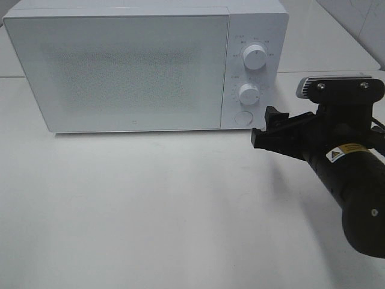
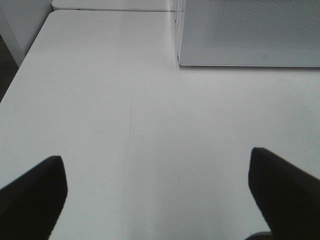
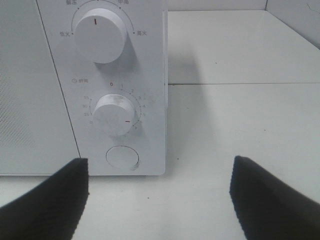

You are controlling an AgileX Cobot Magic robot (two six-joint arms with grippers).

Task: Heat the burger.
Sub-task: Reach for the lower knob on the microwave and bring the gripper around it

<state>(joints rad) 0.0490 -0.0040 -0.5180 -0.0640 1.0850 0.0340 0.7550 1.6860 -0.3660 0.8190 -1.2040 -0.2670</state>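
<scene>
On the right of the white counter (image 1: pixel 150 205), the right claw (image 1: pixel 266 126) hangs just in front of the closed white microwave's (image 1: pixel 120 66) control panel, level with the round door button (image 1: pixel 243 117) below the timer knob (image 1: pixel 248 93), its jaws spread wide, gripping nothing and touching nothing. The left claw (image 2: pixel 160 195), seen only in its own wrist view, is likewise released and holds nothing, hanging above the counter with the microwave's lower front corner ahead of it. The burger shows in no view, so where it lies cannot be told.
</scene>
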